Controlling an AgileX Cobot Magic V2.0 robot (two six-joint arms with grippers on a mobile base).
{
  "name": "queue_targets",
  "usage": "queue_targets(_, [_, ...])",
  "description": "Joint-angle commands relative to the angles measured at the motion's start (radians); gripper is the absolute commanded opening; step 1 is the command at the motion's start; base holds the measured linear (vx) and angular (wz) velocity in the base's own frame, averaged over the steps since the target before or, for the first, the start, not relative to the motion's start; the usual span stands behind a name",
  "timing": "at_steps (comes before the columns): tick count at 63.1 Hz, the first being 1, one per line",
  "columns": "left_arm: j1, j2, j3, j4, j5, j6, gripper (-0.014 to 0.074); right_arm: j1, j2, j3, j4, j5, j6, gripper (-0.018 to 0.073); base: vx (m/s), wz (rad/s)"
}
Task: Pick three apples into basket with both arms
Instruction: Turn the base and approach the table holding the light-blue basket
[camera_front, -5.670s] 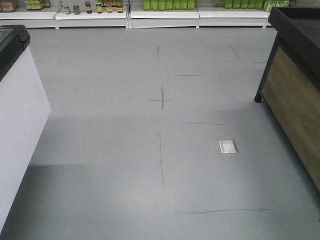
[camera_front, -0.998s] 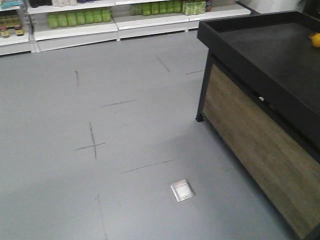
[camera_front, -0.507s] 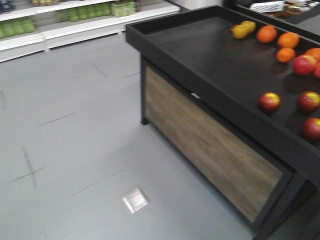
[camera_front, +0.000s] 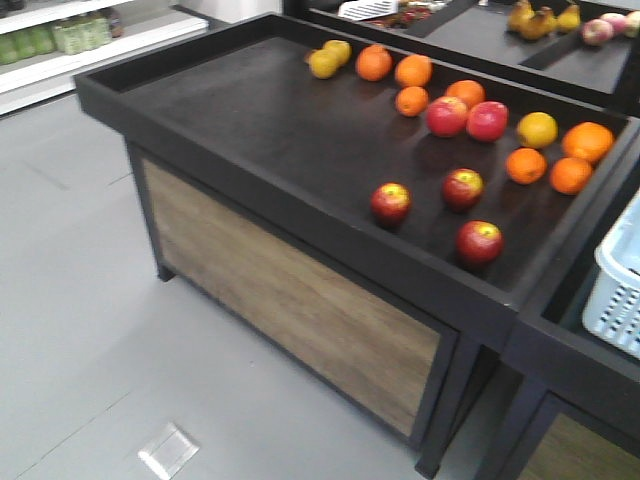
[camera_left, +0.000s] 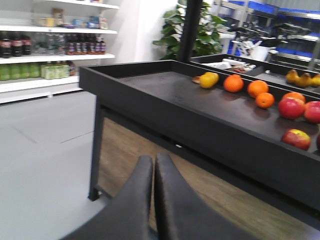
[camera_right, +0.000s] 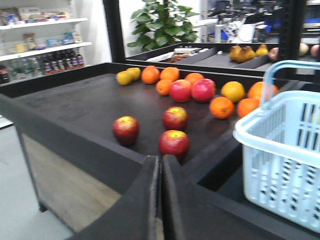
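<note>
While the left tool (camera_left: 154, 162) sits low with its two black fingers pressed tight together and nothing between them, the right tool (camera_right: 161, 162) looks just the same, pinched closed and holding nothing. Right past the right tool is the dark rim of the black table (camera_front: 230, 100), and on the table top lie three dark red apples with yellow spots. The front apple (camera_right: 174, 143) is nearest the right tool. The left apple (camera_right: 126, 129) is beside it, close to the rim, and the back apple (camera_right: 175, 118) lies a bit farther in. None of the three touch each other. Behind them are two pinker apples (camera_right: 180, 90) side by side, a bunch of oranges (camera_right: 221, 106), and some yellow fruit (camera_right: 125, 77) at the far end. The pale blue basket (camera_right: 280, 145) stands to the right of the apples with its handle up, in a second tray (camera_front: 565, 345) just beside the table. The left tool is lower down and more to the left, near the table's side. Beyond it are the grey floor (camera_left: 40, 150) and the shop shelves (camera_left: 50, 55) with bottles on them.
</note>
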Motion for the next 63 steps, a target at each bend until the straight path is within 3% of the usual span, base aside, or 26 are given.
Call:
queue_targets(1, [0.001, -0.016, 0.009, -0.001, -0.068, 0.0, -0.0006, -0.007, -0.014, 0.014, -0.012, -0.078, -0.004, -0.0004, 0.13, -0.42])
queue_targets(63, [0.0, -0.016, 0.009, -0.001, -0.068, 0.0, -0.0006, -0.007, -0.014, 0.014, -0.012, -0.078, -0.004, -0.0004, 0.12, -0.34])
